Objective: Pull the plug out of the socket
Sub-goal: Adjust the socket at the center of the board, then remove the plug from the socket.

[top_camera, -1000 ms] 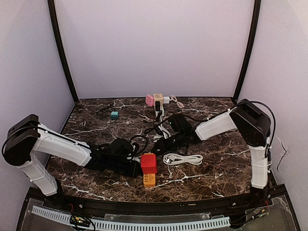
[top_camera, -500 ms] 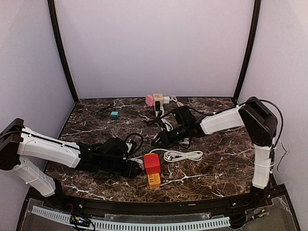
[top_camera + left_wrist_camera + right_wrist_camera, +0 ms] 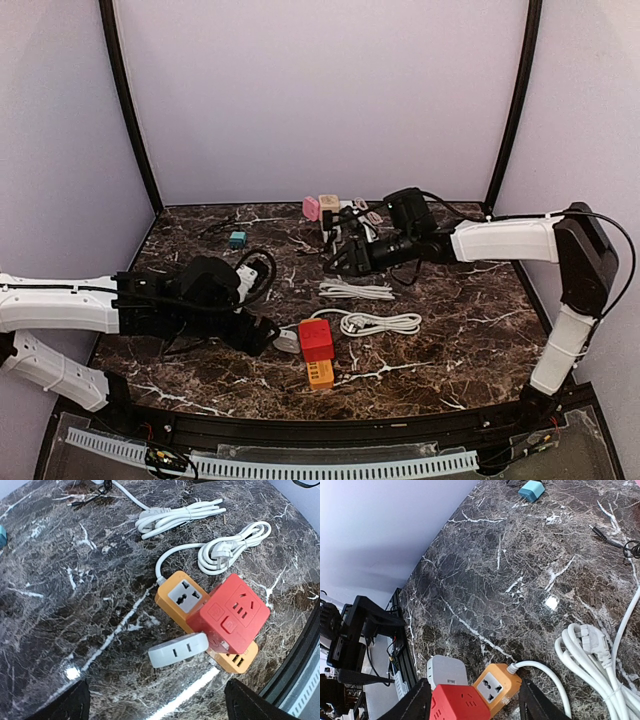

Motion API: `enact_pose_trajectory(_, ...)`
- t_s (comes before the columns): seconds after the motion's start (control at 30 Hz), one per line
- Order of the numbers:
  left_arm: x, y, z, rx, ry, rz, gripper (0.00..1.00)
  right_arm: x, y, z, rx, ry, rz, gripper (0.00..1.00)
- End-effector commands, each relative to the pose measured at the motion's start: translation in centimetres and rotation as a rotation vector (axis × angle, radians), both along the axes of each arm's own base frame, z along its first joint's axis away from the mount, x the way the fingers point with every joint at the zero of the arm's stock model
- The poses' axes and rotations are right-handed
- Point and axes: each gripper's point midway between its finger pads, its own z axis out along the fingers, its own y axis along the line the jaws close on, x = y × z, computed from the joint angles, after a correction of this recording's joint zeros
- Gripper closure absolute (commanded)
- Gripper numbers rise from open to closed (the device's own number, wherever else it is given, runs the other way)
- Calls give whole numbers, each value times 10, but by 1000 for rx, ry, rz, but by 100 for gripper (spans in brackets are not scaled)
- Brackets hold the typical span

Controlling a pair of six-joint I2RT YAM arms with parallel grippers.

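A red cube socket (image 3: 316,339) (image 3: 231,614) rests on an orange power strip (image 3: 320,374) (image 3: 175,596). A grey plug adapter (image 3: 288,342) (image 3: 178,650) lies on the marble, one end against the cube's lower left side; I cannot tell whether its prongs are in the cube. My left gripper (image 3: 262,333) (image 3: 160,707) is just left of the adapter, open wide and holding nothing. My right gripper (image 3: 335,262) (image 3: 477,705) hangs open farther back, apart from the sockets. The right wrist view shows the cube (image 3: 457,704), strip (image 3: 495,686) and adapter (image 3: 446,671) beyond its fingers.
The strip's coiled white cord (image 3: 382,322) (image 3: 232,547) lies right of the sockets, and a second white cable bundle (image 3: 355,290) (image 3: 182,517) behind it. A teal block (image 3: 237,239), a pink cube (image 3: 311,208) and a beige cube (image 3: 329,204) sit at the back.
Both grippers opened. The left arm drew back left, leaving the grey adapter beside the red cube. The right arm pulled away toward the back right, uncovering the second cable bundle.
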Motion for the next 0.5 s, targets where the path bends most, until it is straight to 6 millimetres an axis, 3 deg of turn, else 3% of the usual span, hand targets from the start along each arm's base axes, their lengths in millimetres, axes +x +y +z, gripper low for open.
enact_pose_trajectory(0.0, 9, 18, 2, 192, -174, -133, 6, -34, 1, -3, -7, 64, 50, 38)
enact_pose_trajectory(0.27, -15, -2, 18, 156, -400, -523, 6, -68, 7, -27, -57, 127, 77, 34)
enact_pose_trajectory(0.47, -15, -9, -1, 229, -372, -645, 8, -85, 15, -47, -88, 160, 103, 34)
